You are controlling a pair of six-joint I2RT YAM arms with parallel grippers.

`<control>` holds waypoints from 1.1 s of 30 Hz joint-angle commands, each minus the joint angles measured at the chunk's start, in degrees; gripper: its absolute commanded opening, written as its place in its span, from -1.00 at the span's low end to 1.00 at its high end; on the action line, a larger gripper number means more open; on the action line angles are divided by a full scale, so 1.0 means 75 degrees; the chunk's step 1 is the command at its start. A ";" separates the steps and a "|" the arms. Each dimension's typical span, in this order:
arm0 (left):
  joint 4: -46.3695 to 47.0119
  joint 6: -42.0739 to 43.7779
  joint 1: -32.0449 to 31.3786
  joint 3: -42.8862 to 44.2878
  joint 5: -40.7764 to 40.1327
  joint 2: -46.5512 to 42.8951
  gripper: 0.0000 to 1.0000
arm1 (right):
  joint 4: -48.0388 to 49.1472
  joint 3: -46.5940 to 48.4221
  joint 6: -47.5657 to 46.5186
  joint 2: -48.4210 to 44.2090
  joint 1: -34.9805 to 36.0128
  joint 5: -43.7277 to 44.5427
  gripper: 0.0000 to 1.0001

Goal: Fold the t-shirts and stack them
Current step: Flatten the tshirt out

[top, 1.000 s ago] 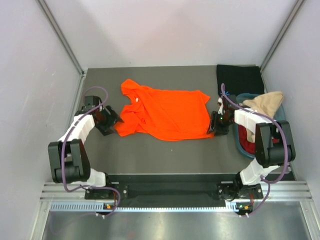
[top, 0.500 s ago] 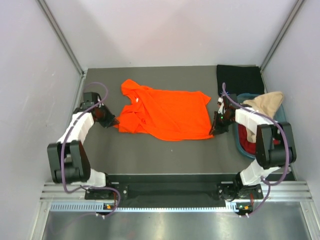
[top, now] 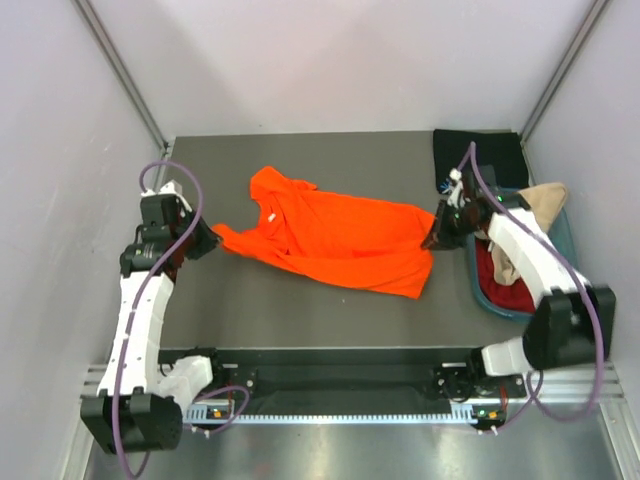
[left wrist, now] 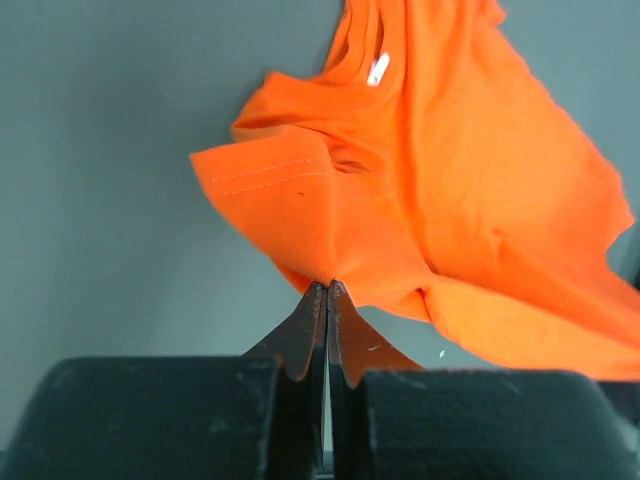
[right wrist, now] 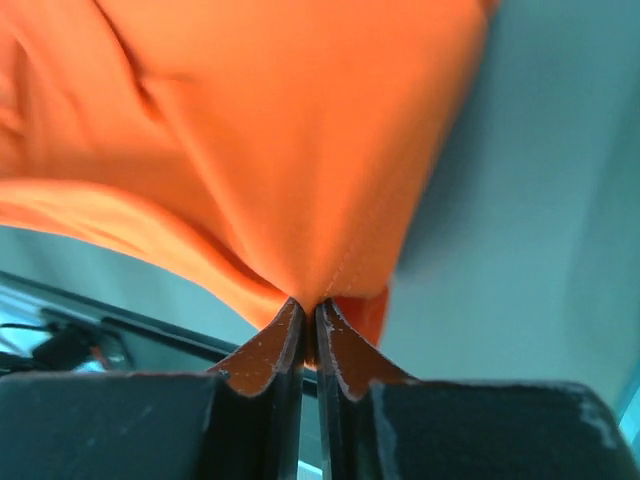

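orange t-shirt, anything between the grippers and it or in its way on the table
Nothing visible does. The left gripper and right gripper are both shut on the orange t-shirt at its edges. The teal tub and black t-shirt lie off to its right, apart from it.

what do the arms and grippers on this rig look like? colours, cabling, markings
Left arm and right arm match: white links, black joint housings, a purple cable looped along each. Left gripper and right gripper: black, two fingers tapering to thin tips, notched inner edges. No markings visible.
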 commanded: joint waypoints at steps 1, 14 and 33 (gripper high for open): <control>0.0032 0.0364 -0.0229 -0.0105 0.0008 0.0316 -1.00 | 0.0854 0.1056 0.0354 0.1504 -0.0005 -0.0670 -0.80; 0.0256 0.0587 -0.0605 -0.0292 0.0208 0.0457 -1.00 | 0.0000 0.0738 -0.1123 0.1804 0.0053 0.0501 -0.27; 0.0209 0.0563 -0.1073 -0.0608 0.0220 0.0492 -1.00 | 0.2425 -0.2000 0.0330 0.1554 0.0862 0.0267 -0.22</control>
